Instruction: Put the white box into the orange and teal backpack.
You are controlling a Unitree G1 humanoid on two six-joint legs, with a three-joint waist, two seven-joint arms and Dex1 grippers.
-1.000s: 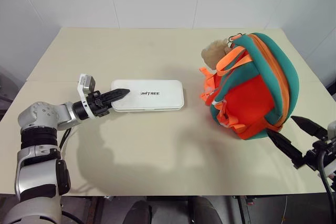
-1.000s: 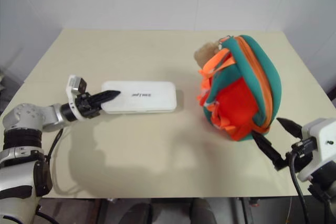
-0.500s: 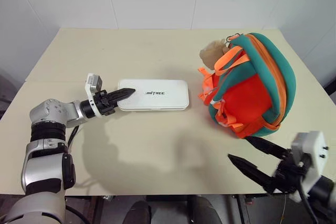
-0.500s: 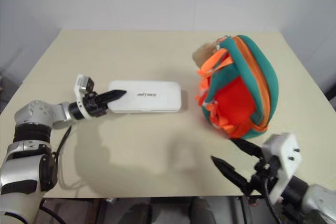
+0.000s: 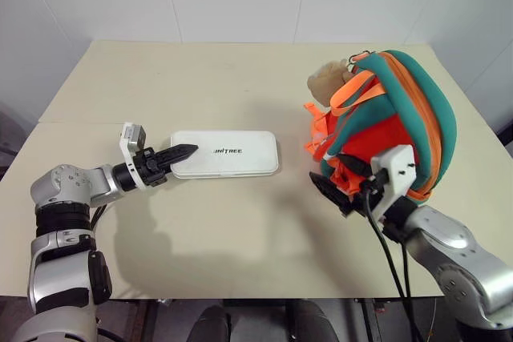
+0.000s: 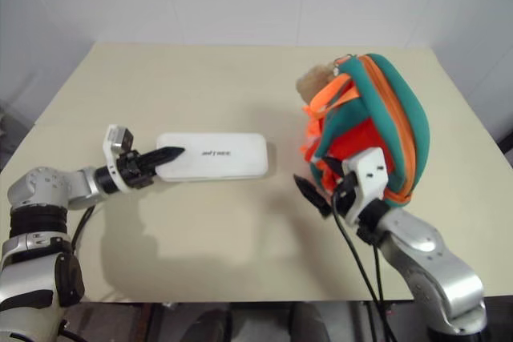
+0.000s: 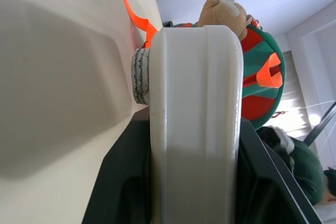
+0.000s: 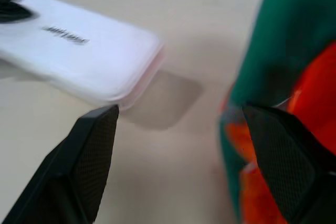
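The white box (image 5: pixel 224 153) is held level just above the beige bench (image 5: pixel 240 86), left of centre, its dark lettering facing up and its long side running left to right. My left end effector (image 5: pixel 178 152) is clamped on the box's left short end, one black finger lying across the top edge; in my left wrist view the box's end (image 7: pixel 195 124) stands between my two fingers, filling the gap. My left arm reaches in level from the bench's left edge.

Well to the right of the box, apart from it, stands the orange and teal backpack (image 5: pixel 401 126), upright on the bench with its orange front panel turned toward me and orange straps hanging down its left side. A beige plush charm (image 5: pixel 327 79) sits at its upper left.

My right end effector (image 6: pixel 321 186) is at the lower left of the backpack, just beside the orange panel, its two fingers spread wide apart with nothing between them. In my right wrist view, one finger (image 8: pixel 86 156) points toward the box's near corner and the other overlaps the backpack's front.
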